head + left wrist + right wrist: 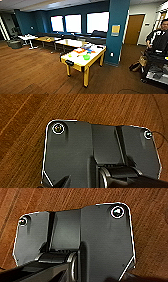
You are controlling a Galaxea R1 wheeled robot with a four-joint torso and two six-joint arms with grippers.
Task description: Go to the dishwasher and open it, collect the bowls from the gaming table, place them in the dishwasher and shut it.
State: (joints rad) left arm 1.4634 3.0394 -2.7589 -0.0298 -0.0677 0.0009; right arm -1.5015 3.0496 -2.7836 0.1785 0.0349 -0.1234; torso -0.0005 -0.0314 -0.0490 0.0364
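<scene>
One green bowl sits on the yellow-edged bench (75, 62) ahead of me, slightly right; pincer states I cannot tell.

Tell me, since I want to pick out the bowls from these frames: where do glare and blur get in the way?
Head view: the windows are blown out white, and the whole picture is soft, so the green bowl on the gaming table reads as a blob. Wrist views: evenly lit wooden floor, no glare, edges slightly soft.
</scene>
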